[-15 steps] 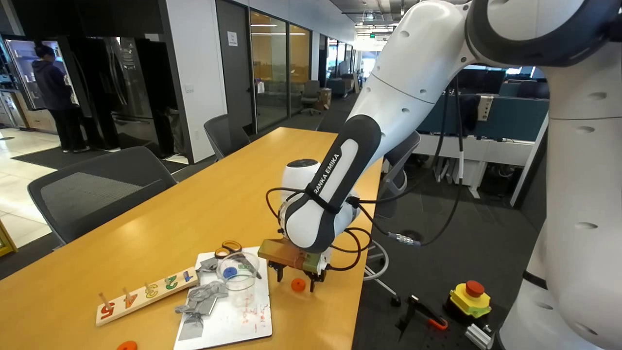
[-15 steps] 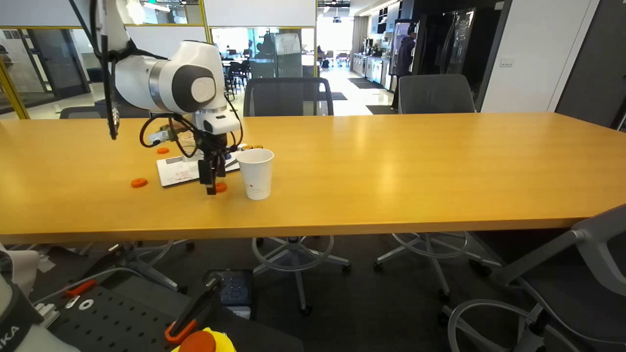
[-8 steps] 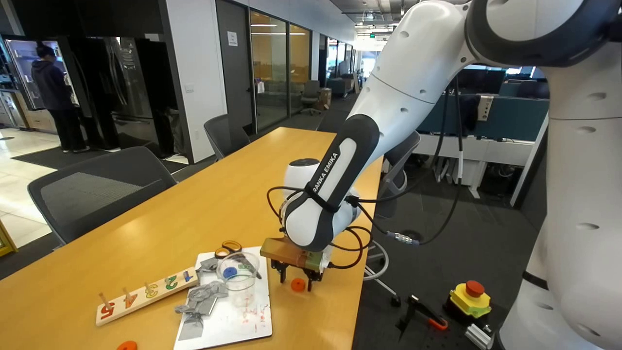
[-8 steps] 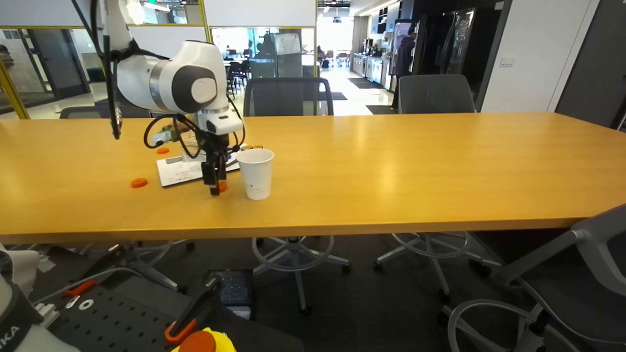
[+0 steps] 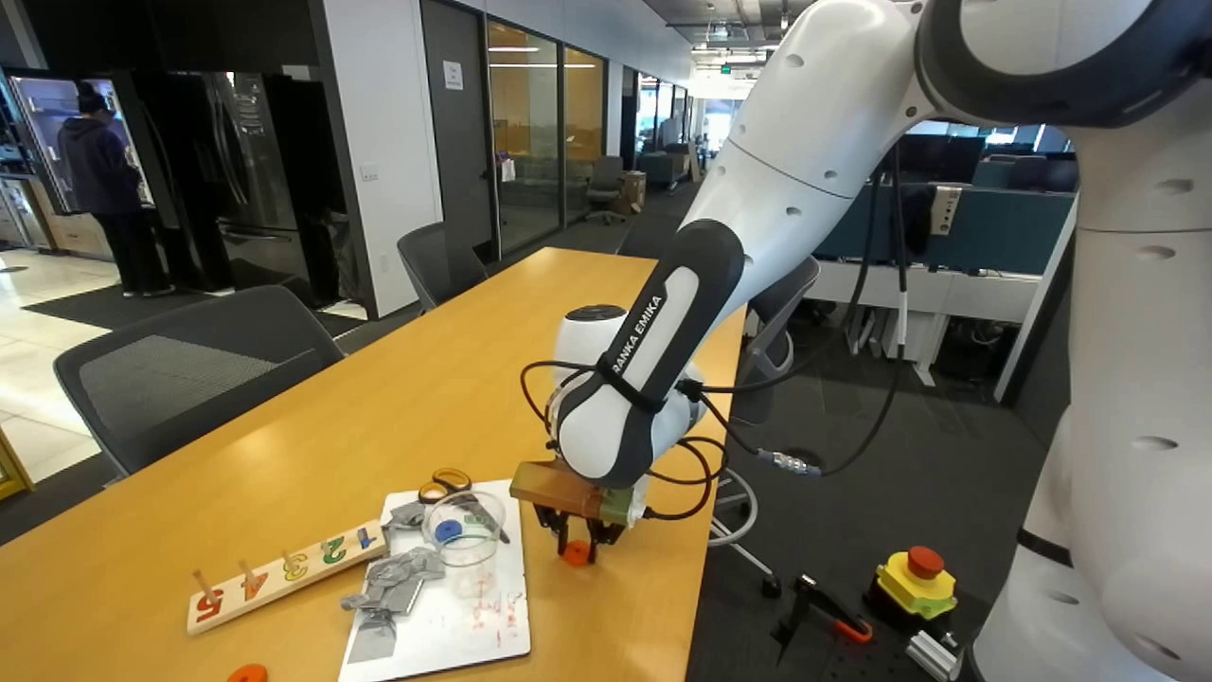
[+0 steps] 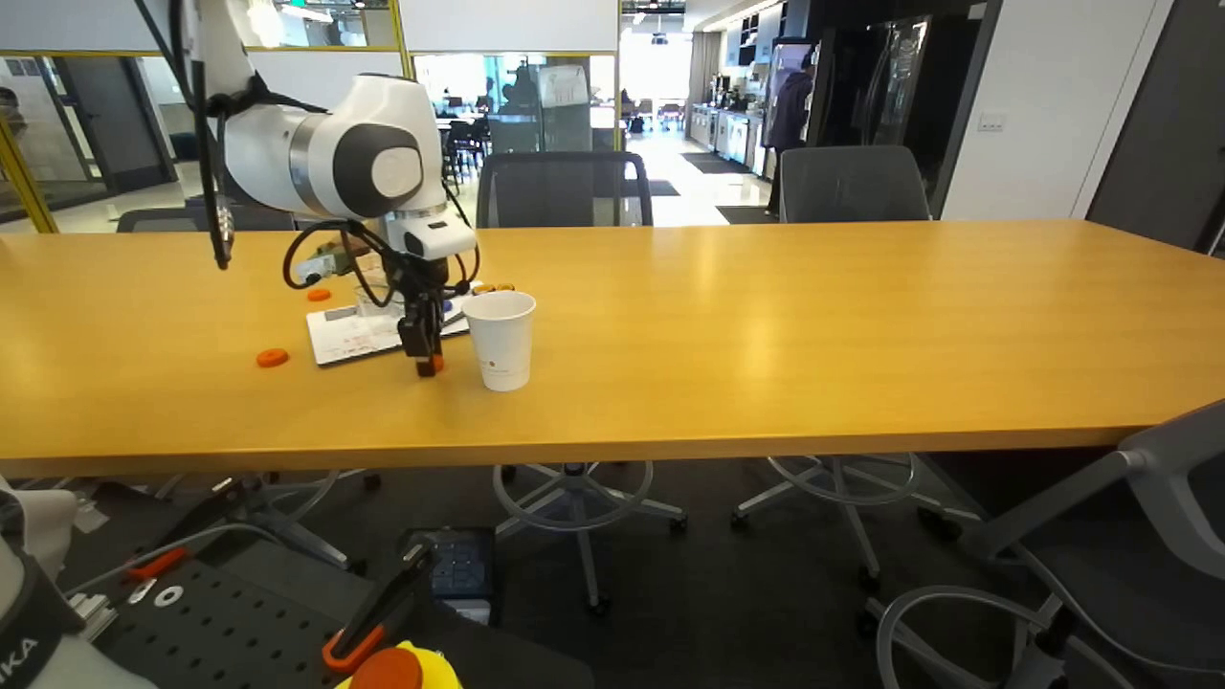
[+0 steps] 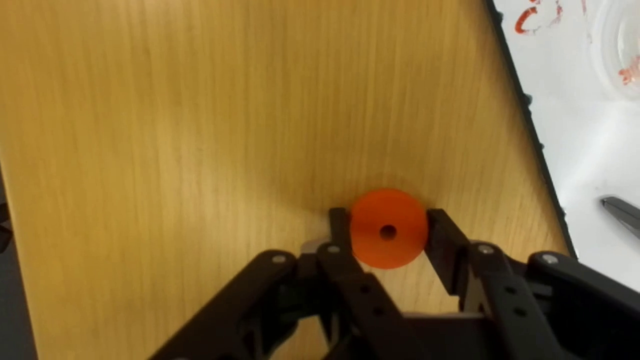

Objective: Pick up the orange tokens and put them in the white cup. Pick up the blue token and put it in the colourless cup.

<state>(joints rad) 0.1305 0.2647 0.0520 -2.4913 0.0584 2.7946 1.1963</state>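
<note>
My gripper [image 7: 388, 222] is shut on an orange token [image 7: 387, 207], a disc with a small central hole, one finger against each side. Whether the token is off the table I cannot tell. Close by stands the white cup [image 6: 502, 344], upright; the arm hides it in an exterior view. Two more orange tokens lie on the table: a nearer token [image 6: 272, 358] and a farther token [image 6: 319, 295]. The colourless cup [image 5: 478, 549] rests on a whiteboard. Through its wall shows the blue token [image 5: 449, 532], which appears apart from the cup as a blue speck [image 6: 447, 306].
On the whiteboard [image 5: 492, 639] are scissors [image 5: 452, 481] and crumpled grey tape [image 5: 398, 576]. Beside it lies a wooden number board [image 5: 284, 576] with upright pegs. The table edge [image 5: 701, 597] runs near the gripper.
The fingers have come together from wide apart onto the orange token between them. In an exterior view the token has shifted slightly left, and the gripper has moved slightly towards the white cup.
</note>
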